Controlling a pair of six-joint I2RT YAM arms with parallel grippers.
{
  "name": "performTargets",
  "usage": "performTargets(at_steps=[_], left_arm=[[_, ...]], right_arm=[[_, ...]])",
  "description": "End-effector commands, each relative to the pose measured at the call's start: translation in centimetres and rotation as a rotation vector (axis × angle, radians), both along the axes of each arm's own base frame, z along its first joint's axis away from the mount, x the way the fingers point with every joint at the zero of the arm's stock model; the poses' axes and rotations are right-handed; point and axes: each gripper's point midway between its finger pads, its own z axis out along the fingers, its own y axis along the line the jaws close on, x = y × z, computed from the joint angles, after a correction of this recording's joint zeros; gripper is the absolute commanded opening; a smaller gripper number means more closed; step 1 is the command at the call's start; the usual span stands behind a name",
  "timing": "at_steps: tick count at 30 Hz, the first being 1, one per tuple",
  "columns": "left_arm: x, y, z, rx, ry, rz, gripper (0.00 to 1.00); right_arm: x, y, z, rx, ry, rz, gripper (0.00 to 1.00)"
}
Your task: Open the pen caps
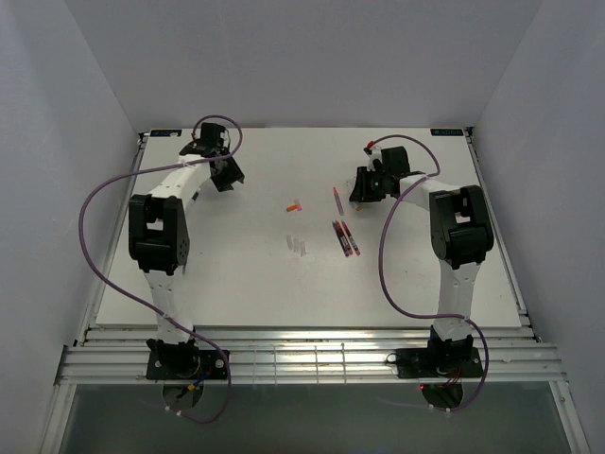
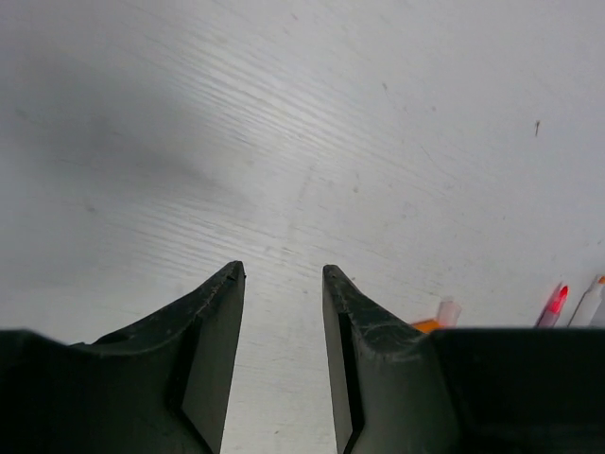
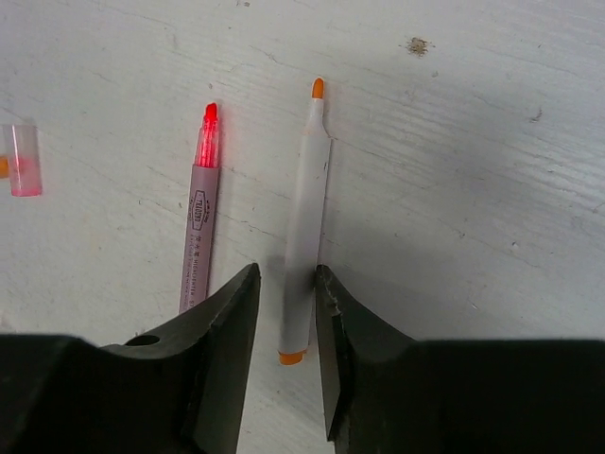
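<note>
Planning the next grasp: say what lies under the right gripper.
A whitish orange-tipped pen lies flat between the right gripper's parted jaws. The red-tipped pen's tail is hidden behind one finger.

Table [image 1: 236, 284]: white board with a faint scratched grain, seen from my wrist feeds.
Centre: an orange cap [image 1: 292, 206] lies flat, with a translucent pink cap [image 3: 23, 159] just beside it.
Toward the near edge: pale caps [image 1: 298, 246], two or three I think; too faint to count.
Right of centre: dark pens [image 1: 346, 238] bundled side by side, touching.
Beyond them: a pink pen [image 3: 200, 227], red-tipped, beside a white pen [image 3: 304, 227], orange-tipped, not touching.
</note>
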Motion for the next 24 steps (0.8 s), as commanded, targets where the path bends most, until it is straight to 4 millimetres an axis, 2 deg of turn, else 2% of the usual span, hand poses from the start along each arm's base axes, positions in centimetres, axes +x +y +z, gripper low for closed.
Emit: performTargets(at_steps=[1, 7, 11, 12, 13, 14, 15, 16, 17, 18, 19, 21, 22, 24], left_arm=[[0.2, 5.7, 5.2, 0.041, -0.101, 0.099, 0.5], [-0.3, 9.8, 4.7, 0.112, -0.081, 0.144, 0.52], [-0.5, 11.0, 3.8, 0.221, -0.064, 0.033, 0.53], [-0.7, 11.4, 3.7, 0.247, -0.056, 0.025, 0.52], [-0.9, 11.5, 3.4, 0.265, -0.054, 0.009, 0.52], [-0.7, 11.8, 4.1, 0.283, -0.085, 0.004, 0.52], [-1.6, 12.3, 2.9, 0.327, -0.062, -0.033, 0.52], [-2.0, 12.6, 2.6, 0.354, -0.069, -0.048, 0.51], [-1.3, 13.1, 3.8, 0.387, -0.14, -0.047, 0.51], [-1.7, 13.6, 3.6, 0.433, -0.148, -0.069, 0.51], [-2.7, 14.6, 2.3, 0.484, -0.121, -0.056, 0.51], [-2.7, 15.8, 2.4, 0.547, -0.138, -0.031, 0.51], [-2.8, 16.5, 2.2, 0.578, -0.127, -0.019, 0.51], [-2.6, 16.5, 1.5, 0.579, -0.112, -0.022, 0.51]], right_arm=[[-0.1, 0.0, -0.8, -0.003, 0.022, 0.009, 0.39], [0.1, 0.7, 1.9, 0.035, -0.026, 0.018, 0.51], [-0.2, 0.9, 4.7, 0.053, -0.077, 0.019, 0.58], [-0.8, 0.9, 4.7, 0.055, -0.071, 0.017, 0.58], [-1.1, 1.2, 6.0, 0.076, -0.091, 0.016, 0.59], [-1.6, 1.3, 6.4, 0.087, -0.094, 0.021, 0.6], [-2.9, 1.6, 5.8, 0.093, -0.075, 0.031, 0.6], [-3.4, 1.7, 7.3, 0.104, -0.105, 0.031, 0.61], [-3.8, 1.8, 7.7, 0.105, -0.127, 0.034, 0.61], [-4.5, 2.3, 8.1, 0.102, -0.148, 0.04, 0.62], [-5.9, 2.1, 8.4, 0.099, -0.157, 0.044, 0.62], [-7.1, 2.5, 8.8, 0.11, -0.184, 0.057, 0.63], [-8.6, 2.7, 8.7, 0.117, -0.178, 0.068, 0.63], [-10.0, 3.6, 9.1, 0.152, -0.192, 0.09, 0.63]])
